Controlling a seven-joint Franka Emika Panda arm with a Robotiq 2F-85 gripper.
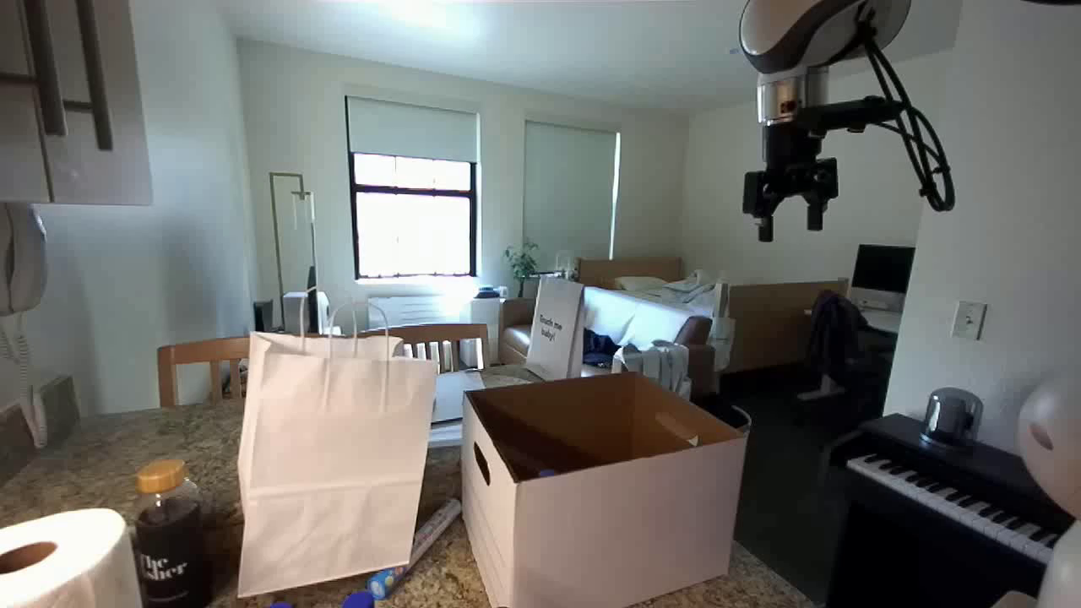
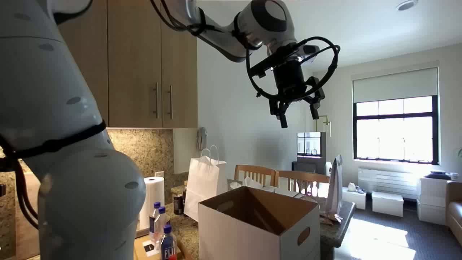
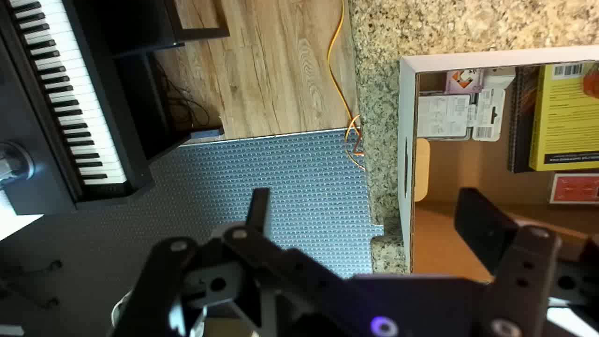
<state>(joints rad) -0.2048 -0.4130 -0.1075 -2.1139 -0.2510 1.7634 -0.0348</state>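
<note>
My gripper (image 1: 790, 226) hangs in the air, fingers pointing down, well above the counter. Its jaws stand wide apart with nothing between them, as the wrist view shows. Nearest below is an open white cardboard box (image 2: 238, 234) with a brown inside and hand holes. Looking down from the wrist, one finger overlaps the floor and the other overlaps the box interior. Inside the box lie a yellow book (image 3: 561, 126), a dark spiral-bound notebook (image 3: 520, 121), a red card pack (image 3: 574, 188), white packages (image 3: 442, 116) and a small patterned box (image 3: 463, 80). Part of the interior is cut off.
A white paper bag (image 1: 338, 473) stands beside the box on the granite counter (image 3: 468, 23). Around it are an orange-capped bottle (image 1: 173, 540), a paper towel roll (image 2: 155, 196) and water bottles (image 2: 168, 247). A black keyboard piano (image 3: 79, 103) stands off the counter's edge.
</note>
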